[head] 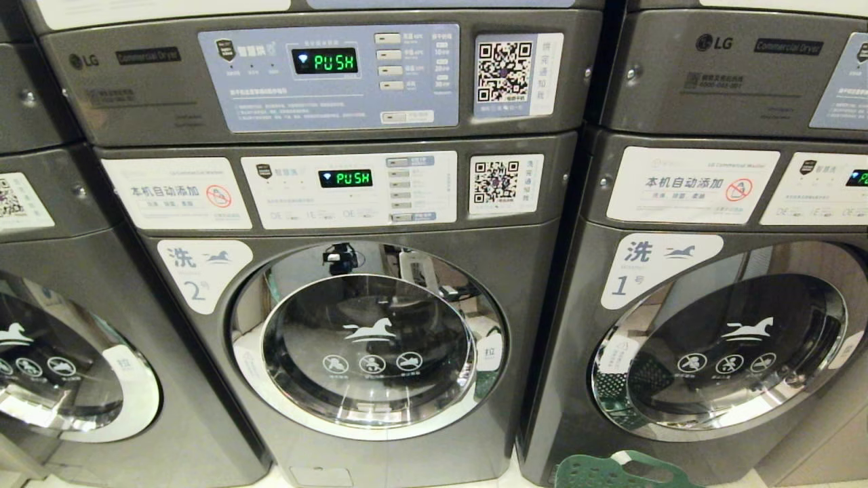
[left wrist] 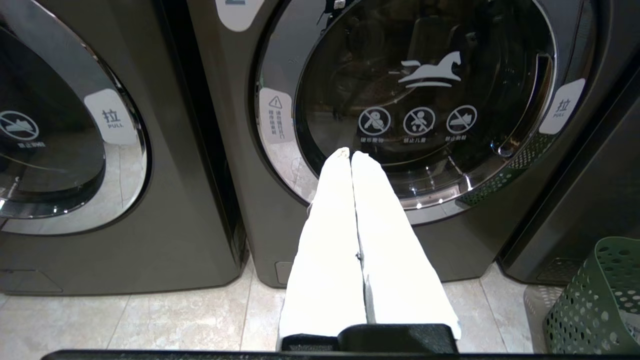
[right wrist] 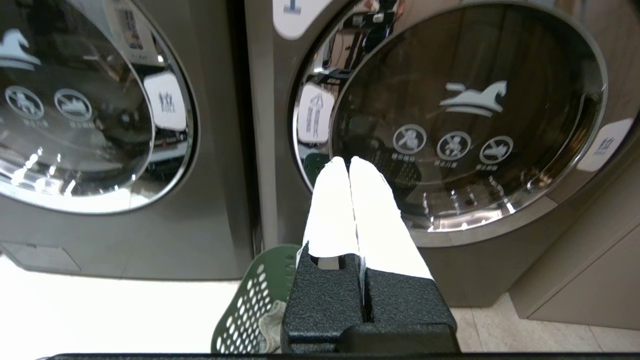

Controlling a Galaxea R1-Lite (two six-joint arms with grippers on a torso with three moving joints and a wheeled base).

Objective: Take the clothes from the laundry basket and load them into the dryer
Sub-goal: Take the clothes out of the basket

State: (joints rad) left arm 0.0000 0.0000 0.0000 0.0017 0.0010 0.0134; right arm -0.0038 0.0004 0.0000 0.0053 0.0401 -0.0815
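Task unstarted: laundry basket (head: 620,471) sits at lower right, machine doors (head: 369,342) shut; left gripper (left wrist: 351,155) and right gripper (right wrist: 348,161) jaws closed, empty.

Basket: green plastic laundry basket (head: 627,471) with round-holed lattice walls and a solid rim, standing upright on the pale tiled floor.
Place: at the foot of the right-hand machine marked 1 (only its rim shows in the head view).
Contents: a bit of pale grey fabric clothes (right wrist: 274,320) shows behind the holed wall.
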